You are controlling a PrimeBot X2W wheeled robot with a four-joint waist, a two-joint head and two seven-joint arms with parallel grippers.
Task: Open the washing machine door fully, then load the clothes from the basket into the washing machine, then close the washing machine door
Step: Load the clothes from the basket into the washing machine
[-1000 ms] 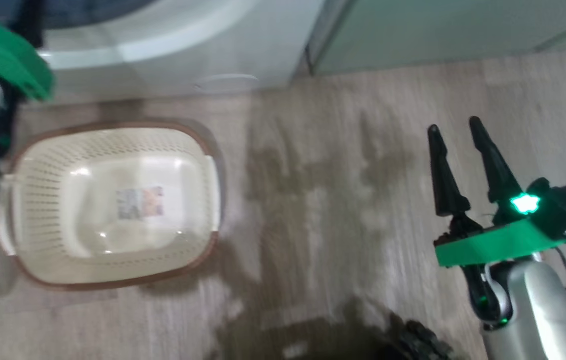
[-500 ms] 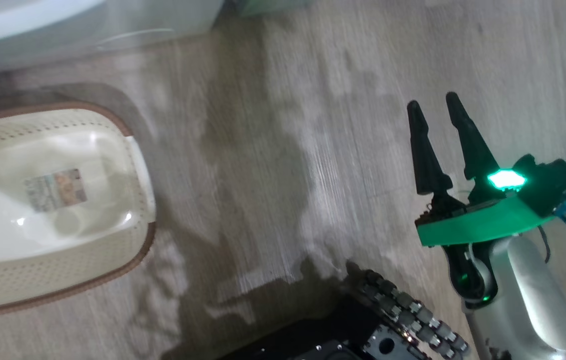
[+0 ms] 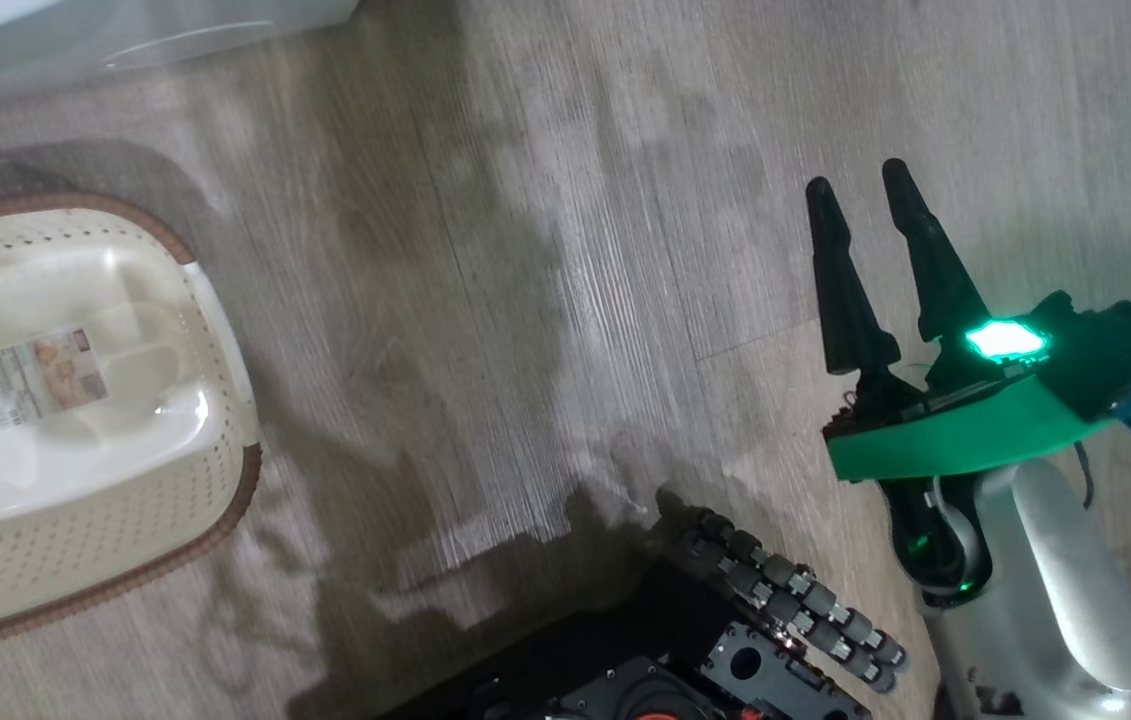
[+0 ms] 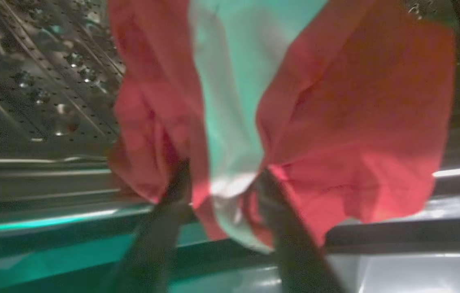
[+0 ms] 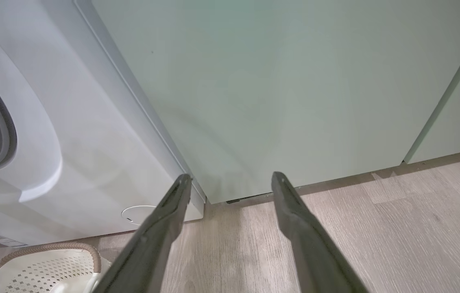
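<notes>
Left wrist view: I see the clothes [image 4: 335,134], a red garment with a white stripe, bunched at the tips of the left gripper [image 4: 223,185] and spreading up the view in front of the steel drum [image 4: 42,81]. The stripe runs lengthwise, along the fingers' line. The fingers stand apart with cloth between them; I cannot tell if they pinch it. In the head view my right gripper [image 3: 857,178] hangs wide open and empty above the floor [image 3: 525,250], well apart from the basket [image 3: 225,330].
</notes>
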